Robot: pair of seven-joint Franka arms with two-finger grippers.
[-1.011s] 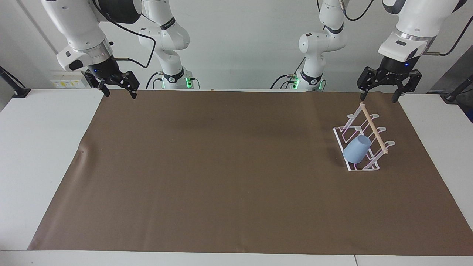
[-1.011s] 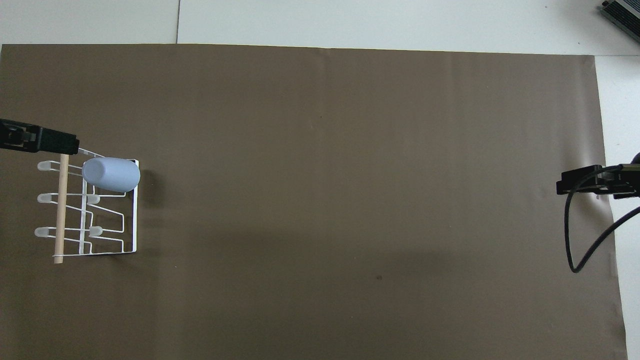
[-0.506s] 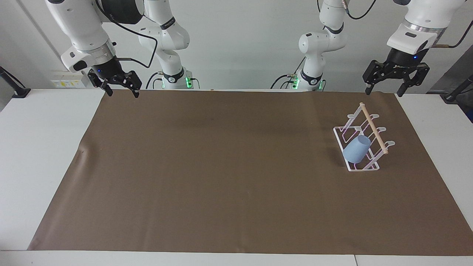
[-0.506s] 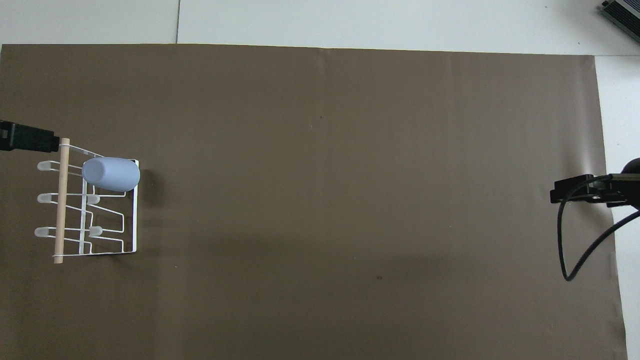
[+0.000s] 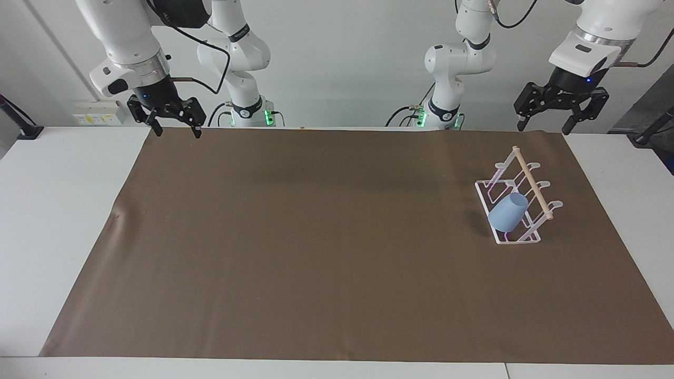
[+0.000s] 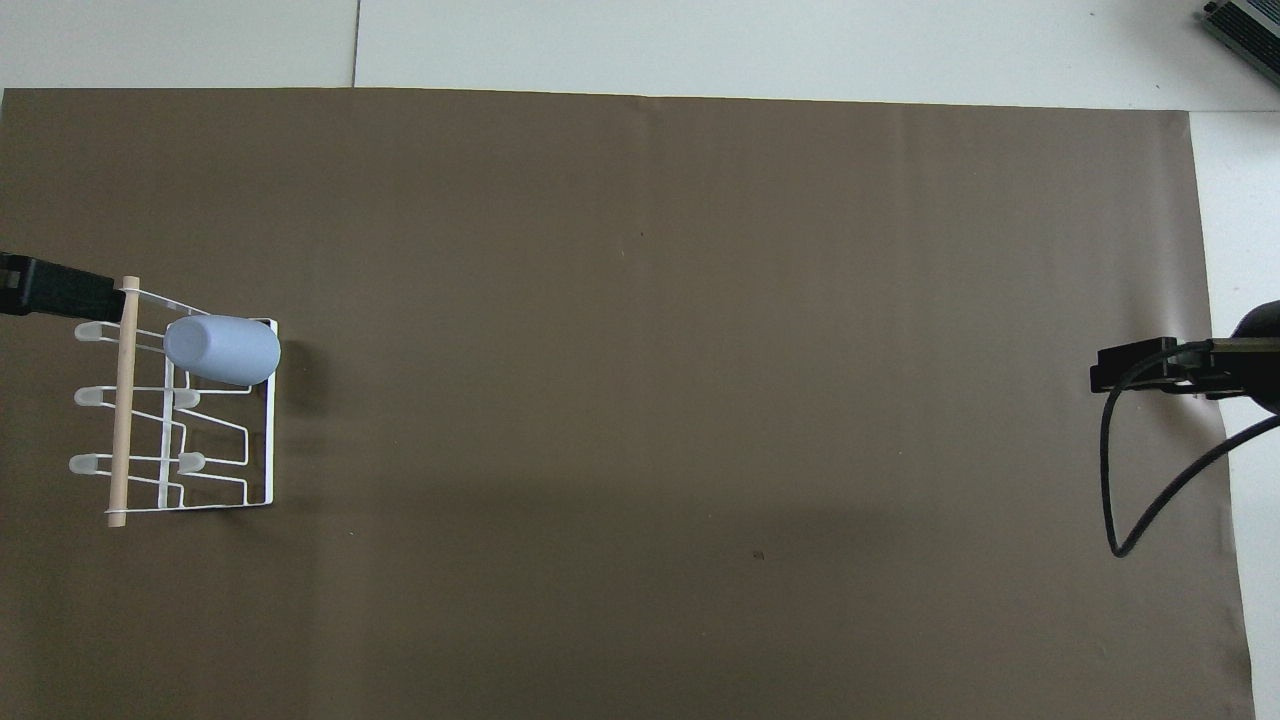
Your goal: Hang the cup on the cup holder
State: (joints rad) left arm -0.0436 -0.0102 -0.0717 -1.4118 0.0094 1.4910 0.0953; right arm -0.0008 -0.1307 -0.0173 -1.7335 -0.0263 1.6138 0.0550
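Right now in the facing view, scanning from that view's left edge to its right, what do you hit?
Right tool, open, raised over the brown mat's corner → cup, hung on the cup holder → left tool, open, raised over the mat's other robot-side corner.

Robotics lab: two white arms (image 5: 126, 47) at bare white table (image 5: 63, 210), brown mat (image 5: 316, 252), blank wall.
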